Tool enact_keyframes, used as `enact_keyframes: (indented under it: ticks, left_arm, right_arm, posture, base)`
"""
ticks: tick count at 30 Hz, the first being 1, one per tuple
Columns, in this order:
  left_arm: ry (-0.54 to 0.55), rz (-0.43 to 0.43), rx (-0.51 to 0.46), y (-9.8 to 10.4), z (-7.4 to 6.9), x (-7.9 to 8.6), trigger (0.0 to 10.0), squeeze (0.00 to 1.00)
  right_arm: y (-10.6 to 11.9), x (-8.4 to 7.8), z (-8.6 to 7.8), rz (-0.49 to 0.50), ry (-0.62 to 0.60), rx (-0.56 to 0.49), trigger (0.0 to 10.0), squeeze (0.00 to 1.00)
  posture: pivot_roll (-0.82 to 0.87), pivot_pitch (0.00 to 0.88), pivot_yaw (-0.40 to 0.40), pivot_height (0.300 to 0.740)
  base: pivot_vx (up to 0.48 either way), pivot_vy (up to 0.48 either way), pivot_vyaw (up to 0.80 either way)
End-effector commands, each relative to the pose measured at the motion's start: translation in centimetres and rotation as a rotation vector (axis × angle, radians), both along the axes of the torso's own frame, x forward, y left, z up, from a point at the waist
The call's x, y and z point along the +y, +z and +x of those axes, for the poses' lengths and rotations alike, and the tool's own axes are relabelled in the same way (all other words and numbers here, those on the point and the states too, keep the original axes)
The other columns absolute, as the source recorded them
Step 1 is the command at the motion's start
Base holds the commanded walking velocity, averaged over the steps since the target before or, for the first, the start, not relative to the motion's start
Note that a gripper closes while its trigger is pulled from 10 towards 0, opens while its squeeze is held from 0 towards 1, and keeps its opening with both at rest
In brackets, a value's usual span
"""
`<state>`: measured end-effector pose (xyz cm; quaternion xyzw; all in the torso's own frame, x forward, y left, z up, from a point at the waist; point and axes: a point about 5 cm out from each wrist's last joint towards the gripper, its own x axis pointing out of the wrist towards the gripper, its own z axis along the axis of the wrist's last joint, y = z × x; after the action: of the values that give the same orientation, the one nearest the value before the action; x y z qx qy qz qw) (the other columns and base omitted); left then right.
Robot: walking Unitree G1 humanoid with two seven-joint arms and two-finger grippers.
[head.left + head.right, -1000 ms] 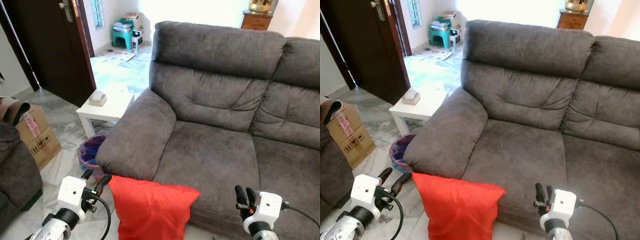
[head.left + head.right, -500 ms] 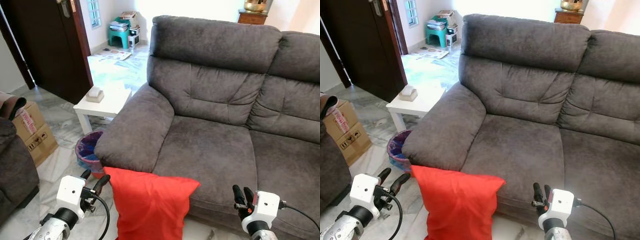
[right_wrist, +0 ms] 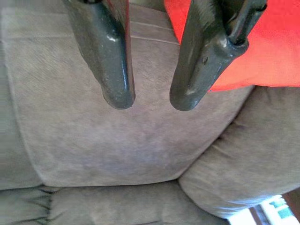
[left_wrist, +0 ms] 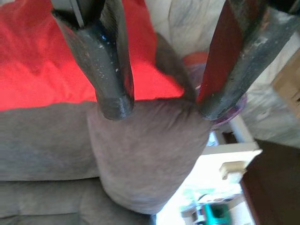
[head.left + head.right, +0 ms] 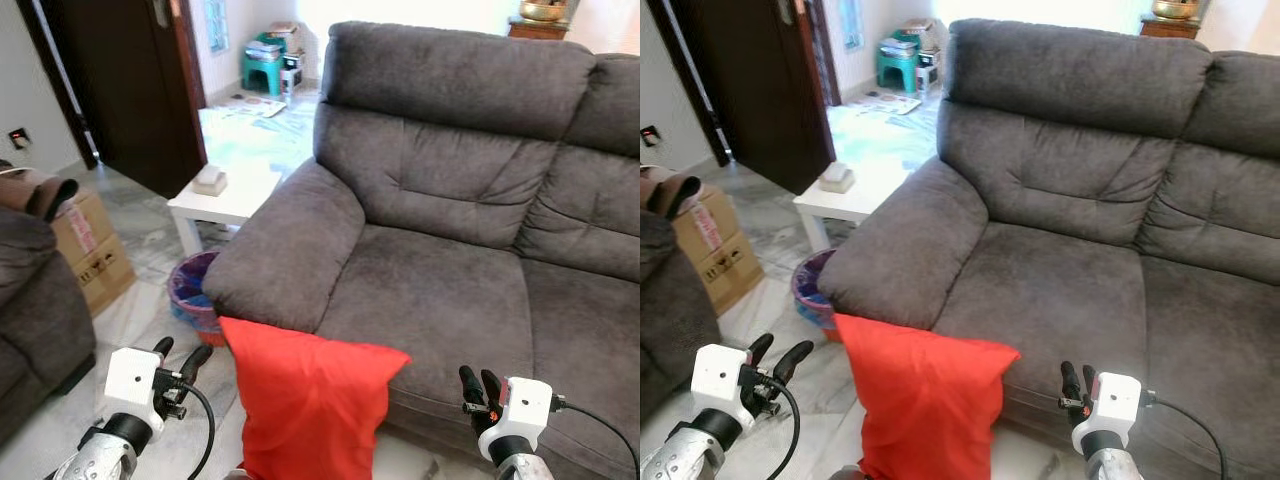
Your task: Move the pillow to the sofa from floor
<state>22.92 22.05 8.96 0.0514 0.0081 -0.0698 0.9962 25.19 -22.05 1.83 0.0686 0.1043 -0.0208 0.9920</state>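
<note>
Pillow (image 5: 310,400) upright against sofa (image 5: 450,230) front edge, left pincer (image 5: 180,358) beside, apart.

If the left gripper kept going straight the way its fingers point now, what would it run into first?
Most likely the sofa armrest: in the left wrist view it lies straight ahead of the open left gripper, with the red pillow off to one side. Depth is unclear, so the pillow's corner could brush a finger first.

Sofa (image 5: 450,250) – matt grey suede-like cloth; pillow (image 5: 305,400) – smooth red fabric.

red pillow (image 5: 312,405), grey sofa (image 5: 450,200), white table (image 5: 225,202)
</note>
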Motion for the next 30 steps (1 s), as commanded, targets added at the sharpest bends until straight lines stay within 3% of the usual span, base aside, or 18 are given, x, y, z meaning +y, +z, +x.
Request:
enact_keyframes:
  ticks: [1, 24, 30]
  left_arm:
    - [0.002, -0.001, -0.002, 0.27, 0.08, 0.15, 10.0, 0.00]
    - [0.013, 0.037, 0.003, 0.11, -0.36, 0.49, 10.0, 0.00]
    - [0.015, 0.043, 0.000, 0.13, -0.32, 0.57, 10.0, 0.00]
  right_arm:
    - [-0.36, 0.21, -0.34, 0.003, 0.005, 0.016, 10.0, 0.00]
    - [-0.67, 0.60, -0.16, -0.015, 0.028, 0.044, 10.0, 0.00]
    - [-0.62, 0.91, -0.07, -0.013, 0.039, 0.030, 10.0, 0.00]
  posture:
    - [0.13, 0.058, -0.024, 0.659]
    - [0.13, 0.065, -0.021, 0.644]
    - [0.13, 0.065, -0.017, 0.619]
  base:
    - [0.000, 0.000, 0.00]
    - [0.000, 0.000, 0.00]
    - [0.000, 0.000, 0.00]
